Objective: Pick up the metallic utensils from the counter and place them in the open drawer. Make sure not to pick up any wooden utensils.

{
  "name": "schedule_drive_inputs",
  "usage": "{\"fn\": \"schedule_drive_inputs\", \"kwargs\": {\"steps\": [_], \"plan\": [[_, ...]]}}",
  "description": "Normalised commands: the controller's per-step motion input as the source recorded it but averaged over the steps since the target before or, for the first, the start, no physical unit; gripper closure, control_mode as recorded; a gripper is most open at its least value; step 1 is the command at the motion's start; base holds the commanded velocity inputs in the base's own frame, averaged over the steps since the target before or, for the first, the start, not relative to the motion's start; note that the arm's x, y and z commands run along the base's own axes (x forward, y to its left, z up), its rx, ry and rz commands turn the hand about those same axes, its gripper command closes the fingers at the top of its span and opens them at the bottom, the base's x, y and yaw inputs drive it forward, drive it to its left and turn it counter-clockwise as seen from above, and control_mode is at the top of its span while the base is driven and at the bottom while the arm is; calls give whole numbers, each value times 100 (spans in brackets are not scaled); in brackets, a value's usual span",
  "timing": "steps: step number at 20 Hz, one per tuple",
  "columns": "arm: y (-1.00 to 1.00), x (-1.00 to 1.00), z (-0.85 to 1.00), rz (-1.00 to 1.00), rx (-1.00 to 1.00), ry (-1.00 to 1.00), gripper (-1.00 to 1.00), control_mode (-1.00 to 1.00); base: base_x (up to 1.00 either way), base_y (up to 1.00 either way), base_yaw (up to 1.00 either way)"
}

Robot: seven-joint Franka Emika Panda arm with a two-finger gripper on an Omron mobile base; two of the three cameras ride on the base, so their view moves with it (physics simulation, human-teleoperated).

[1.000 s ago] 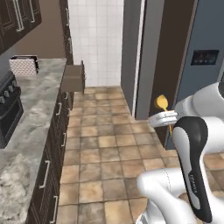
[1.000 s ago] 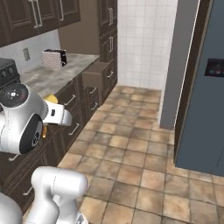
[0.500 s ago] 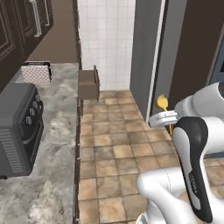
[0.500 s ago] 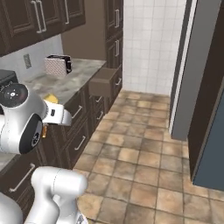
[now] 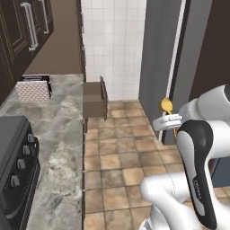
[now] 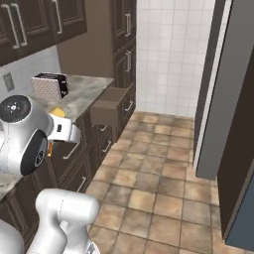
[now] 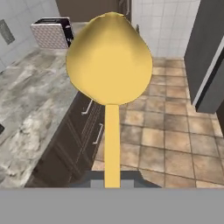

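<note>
Now my claw [image 5: 170,120] pinches the golden spoon [image 7: 109,61], mid-carry, and next I must reach the open drawer [image 5: 93,99] at upper centre of frame.

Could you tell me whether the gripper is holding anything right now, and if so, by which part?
Yes: the gripper is shut on the golden-yellow spoon, gripping the middle of its handle, with the bowl pointing away from the hand.
</note>
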Motion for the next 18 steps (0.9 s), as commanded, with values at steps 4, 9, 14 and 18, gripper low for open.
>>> {"fn": "schedule_drive_inputs", "kwargs": {"steps": [4, 9, 14, 18], "plan": [[0, 0, 0, 0, 0, 0, 100, 100, 94, -1, 0], [0, 0, 0, 0, 0, 0, 100, 100, 100, 1, 0], [0, 0, 0, 0, 0, 0, 100, 100, 99, 2, 0], [0, 0, 0, 0, 0, 0, 100, 100, 58, 28, 0]]}}
